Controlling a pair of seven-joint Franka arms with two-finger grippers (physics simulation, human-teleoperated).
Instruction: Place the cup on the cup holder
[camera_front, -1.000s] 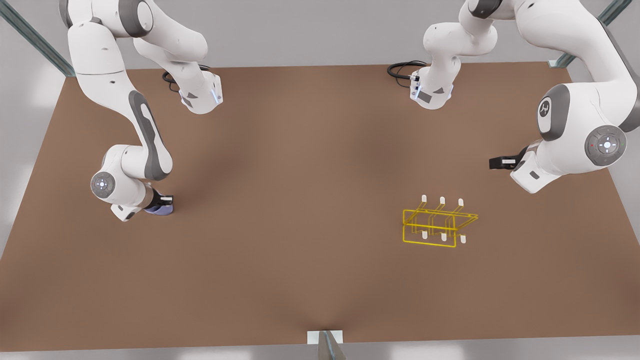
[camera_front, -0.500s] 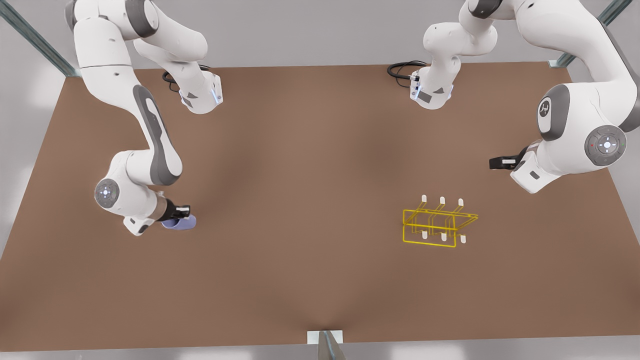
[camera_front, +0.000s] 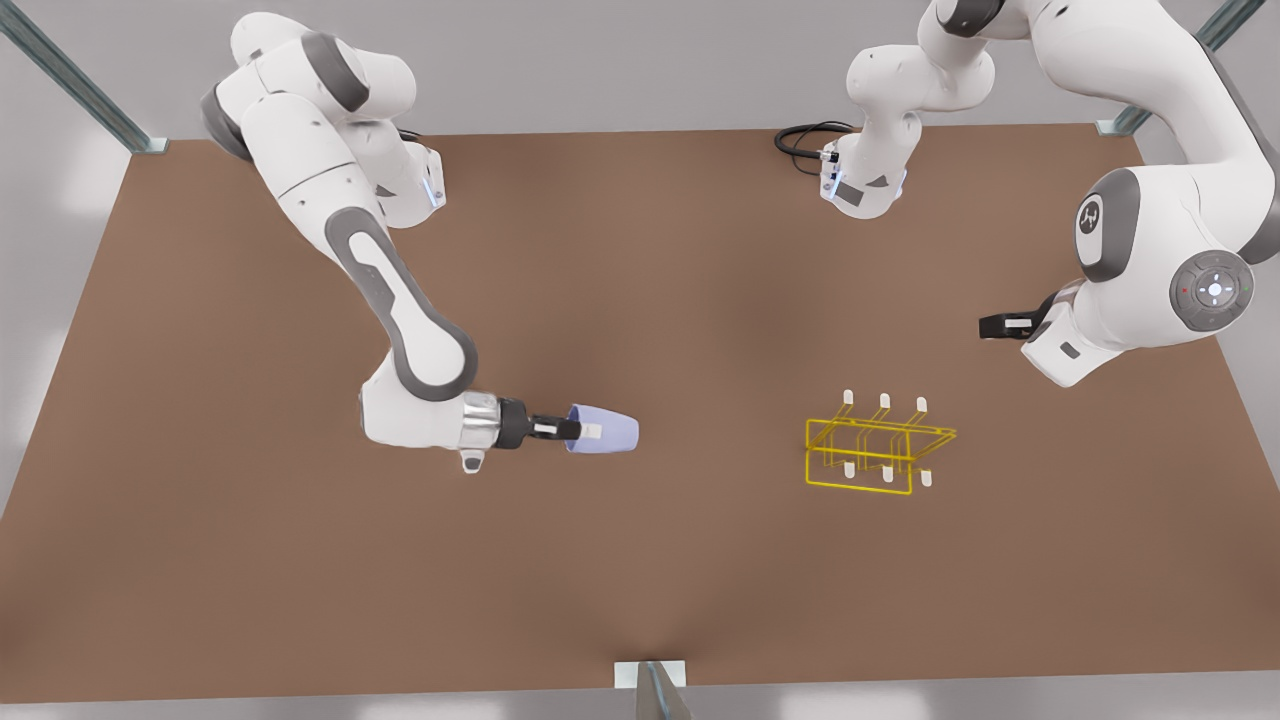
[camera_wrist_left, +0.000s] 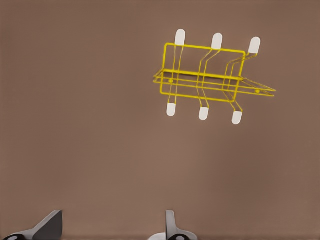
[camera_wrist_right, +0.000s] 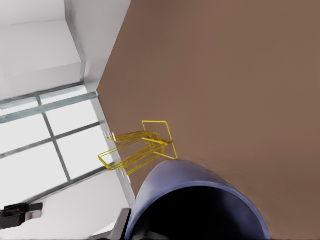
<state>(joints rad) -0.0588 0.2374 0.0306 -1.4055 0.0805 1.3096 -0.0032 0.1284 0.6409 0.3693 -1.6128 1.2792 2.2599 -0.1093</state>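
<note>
Right gripper: over the table, left of centre in the front view, about midway between far and near edges. Jaws clamped on the cup at its rim, one finger lying along the outer wall. Wrist level, forearm reaching out from the base at the far left corner.

Cup: held on its side, off to the front view's left of the holder and well apart from it. Wide open end turned toward the wrist, narrow base pointing toward the holder. In the right wrist view, cup close to the lens, dark interior facing the camera, holder beyond the rim. Height above the table: cannot tell.

Holder: standing on the table, right of centre in the front view, nearer the right edge than the left. Yellow wire frame, three white-tipped pegs toward the far edge, three toward the near edge.

Left gripper: over the table close to the right edge, on the far-edge side of the holder and apart from it. Arm waiting. In the left wrist view, gripper with fingertips set wide apart, nothing between them, holder below on bare table.

Black cable: coiled at the far edge beside the base of the left arm.
</note>
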